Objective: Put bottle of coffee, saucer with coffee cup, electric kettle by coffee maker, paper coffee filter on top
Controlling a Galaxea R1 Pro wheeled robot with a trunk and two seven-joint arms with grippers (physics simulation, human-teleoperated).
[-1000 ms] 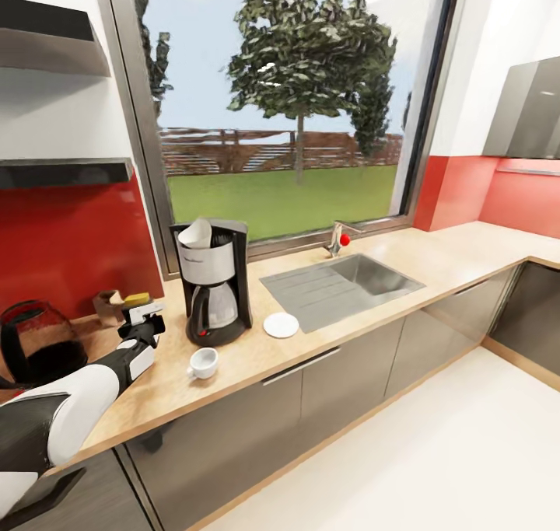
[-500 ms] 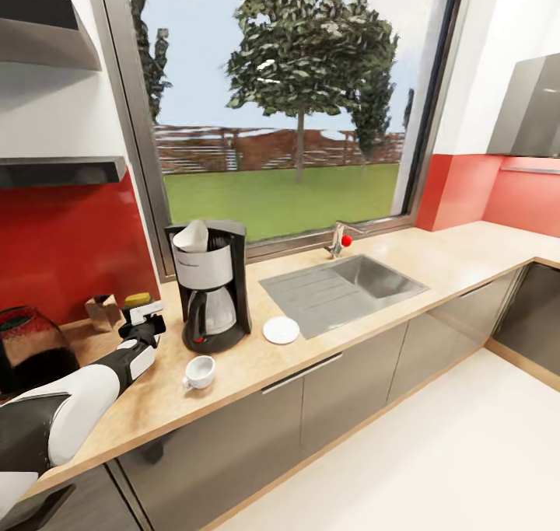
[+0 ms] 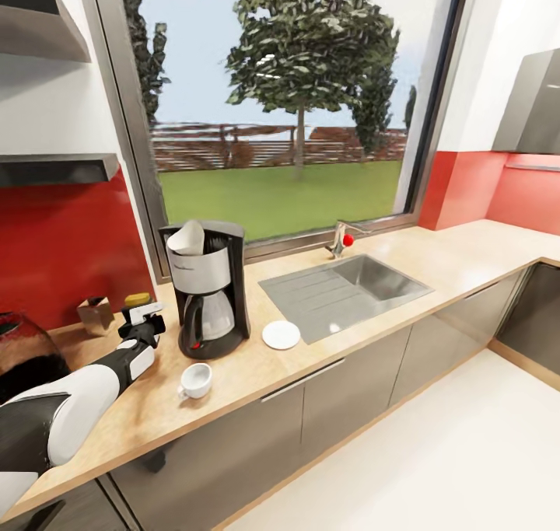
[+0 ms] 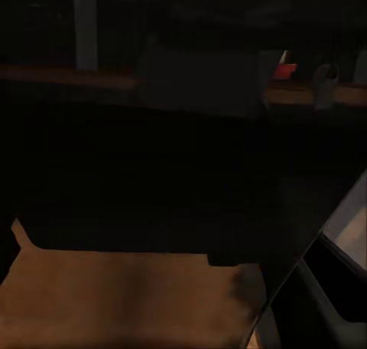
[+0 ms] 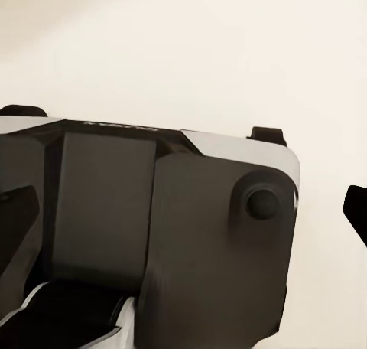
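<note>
Left gripper (image 3: 145, 321) holds the bottle of coffee low over the kitchen countertop (image 3: 435, 263); jaw spread can't be judged. At three o'clock stands the coffee maker (image 3: 206, 298), paper coffee filter (image 3: 188, 238) on top. The coffee cup (image 3: 194, 379) sits apart from the saucer (image 3: 281, 334). Risk: a careless swing could knock that bottle into the coffee maker.

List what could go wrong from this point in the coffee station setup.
1. The left gripper holds the bottle of coffee, beside the coffee maker; a careless swing could knock the bottle into it or dislodge the paper coffee filter perched on top.
2. The coffee cup stands near the kitchen countertop front edge, off the saucer; a poor grasp might push it over the edge.
</note>
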